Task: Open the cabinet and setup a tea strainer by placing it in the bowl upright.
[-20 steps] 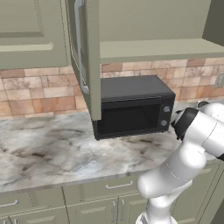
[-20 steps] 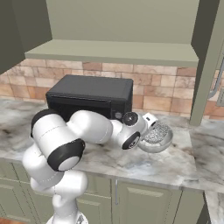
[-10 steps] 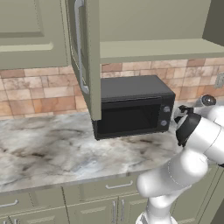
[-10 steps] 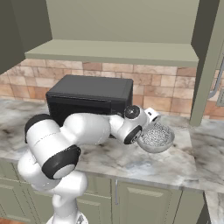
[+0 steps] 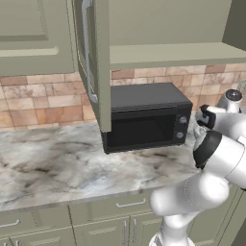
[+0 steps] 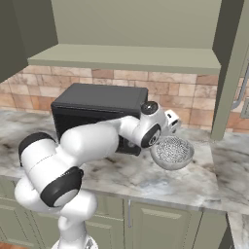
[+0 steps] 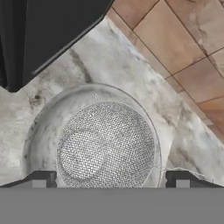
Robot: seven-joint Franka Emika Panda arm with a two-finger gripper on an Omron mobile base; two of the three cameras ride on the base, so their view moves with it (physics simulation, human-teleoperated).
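The olive-green cabinet (image 6: 127,57) stands open, its left door (image 5: 98,62) swung out over the counter and its shelf bare. On the marble counter right of the microwave sits the grey speckled bowl (image 6: 160,156) (image 7: 38,131). The silver mesh tea strainer (image 6: 171,149) (image 7: 105,144) rests inside it, mouth up, with its thin handle (image 7: 181,169) reaching over the rim. My gripper (image 6: 168,127) (image 7: 109,179) hangs open just above the bowl. Its fingertips (image 7: 41,178) stand either side of the mesh cup and hold nothing.
A black microwave (image 6: 97,104) (image 5: 144,120) sits under the cabinet, close to the left of the bowl. The brick backsplash (image 7: 175,39) runs behind. The cabinet's right door (image 6: 228,73) hangs open at the right. Base cabinets line the counter front.
The hand has lifted slightly away from the bowl while its jaws stay wide. The arm's elbow has swung leftward. Bowl and strainer have settled level.
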